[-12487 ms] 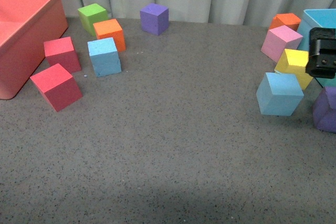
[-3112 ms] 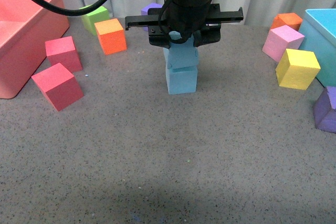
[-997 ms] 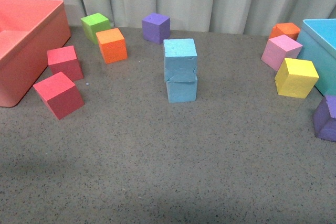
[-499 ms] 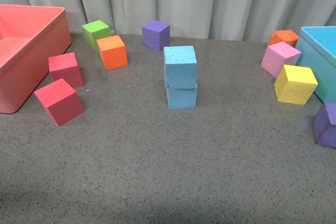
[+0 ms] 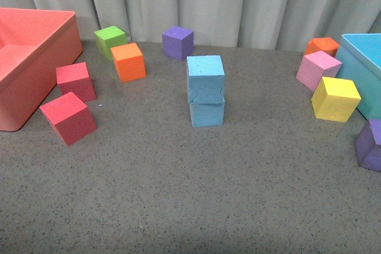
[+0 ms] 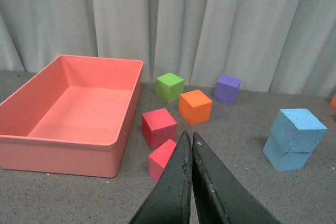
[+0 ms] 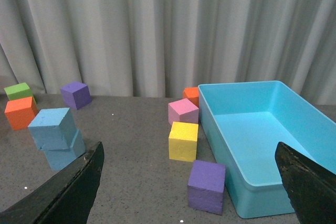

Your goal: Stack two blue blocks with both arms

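Note:
Two light blue blocks stand stacked in the middle of the table: the top block (image 5: 206, 78) sits slightly askew on the bottom block (image 5: 207, 113). The stack also shows in the left wrist view (image 6: 294, 138) and the right wrist view (image 7: 54, 136). Neither arm shows in the front view. My left gripper (image 6: 188, 153) is shut and empty, well back from the stack. My right gripper (image 7: 191, 182) is wide open and empty, also away from the stack.
A pink-red bin (image 5: 24, 57) stands at the left with two red cubes (image 5: 68, 117), an orange cube (image 5: 128, 61) and a green cube (image 5: 111, 40) near it. A purple cube (image 5: 178, 42) is behind the stack. A turquoise bin (image 5: 366, 63), pink, yellow, orange and purple cubes are at the right.
The arm that held the upper blue block has let go and left the front view. The stack stands alone; the view has shifted slightly.

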Controlling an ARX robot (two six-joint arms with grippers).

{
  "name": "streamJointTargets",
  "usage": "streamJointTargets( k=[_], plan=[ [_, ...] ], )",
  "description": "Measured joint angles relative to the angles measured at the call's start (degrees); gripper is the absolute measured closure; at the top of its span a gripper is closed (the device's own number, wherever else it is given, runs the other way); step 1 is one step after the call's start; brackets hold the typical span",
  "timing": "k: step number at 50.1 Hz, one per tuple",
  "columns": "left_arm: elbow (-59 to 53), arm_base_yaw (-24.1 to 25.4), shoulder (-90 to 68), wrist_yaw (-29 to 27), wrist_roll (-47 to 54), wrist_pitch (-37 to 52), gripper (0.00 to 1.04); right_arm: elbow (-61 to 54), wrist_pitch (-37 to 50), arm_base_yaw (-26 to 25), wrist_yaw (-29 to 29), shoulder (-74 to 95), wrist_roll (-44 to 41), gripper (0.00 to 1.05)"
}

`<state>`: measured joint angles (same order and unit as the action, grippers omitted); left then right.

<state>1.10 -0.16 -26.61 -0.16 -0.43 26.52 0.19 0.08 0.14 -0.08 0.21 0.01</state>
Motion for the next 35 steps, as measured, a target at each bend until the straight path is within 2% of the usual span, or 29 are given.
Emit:
streamJointTargets(
  k=[11, 35],
  plan=[
    [0.0, 0.0, 7.0, 0.0, 0.0, -6.7, 1.01, 0.0, 0.0, 0.0, 0.0, 0.0, 0.0, 0.1],
    [0.0, 0.0, 15.6, 0.0, 0.0, -15.2, 1.01, 0.0, 0.0, 0.0, 0.0, 0.0, 0.0, 0.1]
  ],
)
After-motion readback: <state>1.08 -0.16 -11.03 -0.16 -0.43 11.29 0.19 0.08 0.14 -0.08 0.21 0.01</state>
